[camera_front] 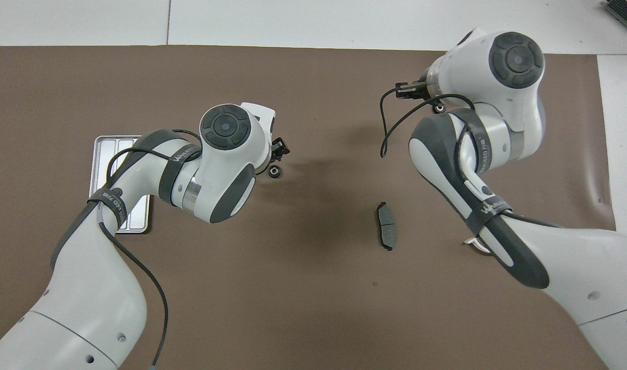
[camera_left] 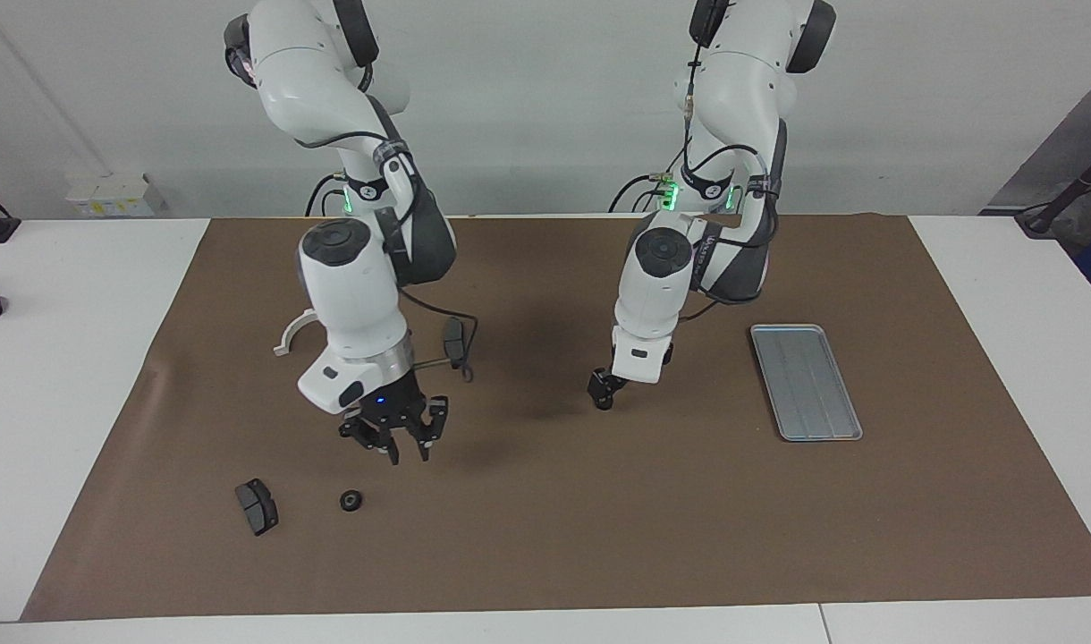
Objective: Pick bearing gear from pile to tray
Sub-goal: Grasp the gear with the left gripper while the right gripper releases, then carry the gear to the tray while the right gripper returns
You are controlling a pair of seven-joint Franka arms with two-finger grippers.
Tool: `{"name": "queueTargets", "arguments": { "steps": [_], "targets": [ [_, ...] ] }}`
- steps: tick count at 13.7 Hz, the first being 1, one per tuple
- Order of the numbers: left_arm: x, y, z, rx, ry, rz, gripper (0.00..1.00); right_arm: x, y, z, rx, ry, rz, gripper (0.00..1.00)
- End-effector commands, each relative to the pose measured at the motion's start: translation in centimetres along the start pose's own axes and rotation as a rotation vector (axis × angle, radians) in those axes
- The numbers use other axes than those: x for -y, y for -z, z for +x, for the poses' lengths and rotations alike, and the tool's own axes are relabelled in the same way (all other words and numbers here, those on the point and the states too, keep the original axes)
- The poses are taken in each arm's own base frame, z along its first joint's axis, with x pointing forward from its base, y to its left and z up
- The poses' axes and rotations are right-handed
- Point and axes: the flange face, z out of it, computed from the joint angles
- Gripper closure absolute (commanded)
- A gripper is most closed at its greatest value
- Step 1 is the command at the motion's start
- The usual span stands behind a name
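A small black ring (camera_left: 351, 500) lies on the brown mat toward the right arm's end; it also shows in the overhead view (camera_front: 438, 108). My right gripper (camera_left: 393, 436) hangs part open well above the mat beside that ring, not touching it. A second black ring (camera_front: 274, 171) sits right at the tip of my left gripper (camera_left: 604, 391), low over the middle of the mat; I cannot tell whether it is held. The silver ridged tray (camera_left: 805, 383) lies empty toward the left arm's end, partly covered by the left arm in the overhead view (camera_front: 104, 154).
A dark brake pad (camera_left: 257, 506) lies beside the first ring. Another brake pad (camera_left: 454, 342) (camera_front: 386, 225) and a white half-ring bracket (camera_left: 293, 333) lie nearer to the robots, by the right arm. White table borders the mat (camera_left: 545, 546).
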Motion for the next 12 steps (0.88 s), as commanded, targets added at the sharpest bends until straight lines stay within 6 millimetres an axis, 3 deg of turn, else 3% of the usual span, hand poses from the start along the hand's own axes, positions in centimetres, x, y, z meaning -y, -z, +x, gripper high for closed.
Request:
{"name": "queueTargets", "arguments": {
  "steps": [1,4,5,6,8,9,12],
  "targets": [
    [-0.4,-0.8,0.0,-0.029,0.002,0.003,0.06,-5.9,-0.4,-0.4,0.06,-0.043,-0.007,0.58],
    [-1.0,-1.2,-0.8,-0.03,-0.012,-0.004,0.08,-9.5,-1.2,-1.0,0.07,-0.056,-0.019,0.58],
    [-1.4,-3.1,-1.3,-0.017,-0.028,0.018,0.08,-9.7,-1.8,-0.9,0.058,-0.058,-0.015,0.58],
    [-1.9,-3.9,-2.3,-0.012,-0.049,0.035,0.08,-9.6,-2.7,-0.8,0.035,-0.061,-0.009,0.58],
    [-2.1,-3.7,-2.6,-0.016,-0.058,0.04,0.08,-8.7,-5.7,-0.6,-0.013,-0.06,0.013,0.58],
    [-1.9,-4.1,-2.9,-0.011,-0.064,0.058,0.1,-9.1,-7.1,-0.6,-0.035,-0.064,0.016,0.58],
    [-1.7,-3.9,-2.9,0.003,-0.063,0.083,0.26,-9.4,-7.6,-0.3,-0.052,-0.062,0.012,0.6]
  ]
}}
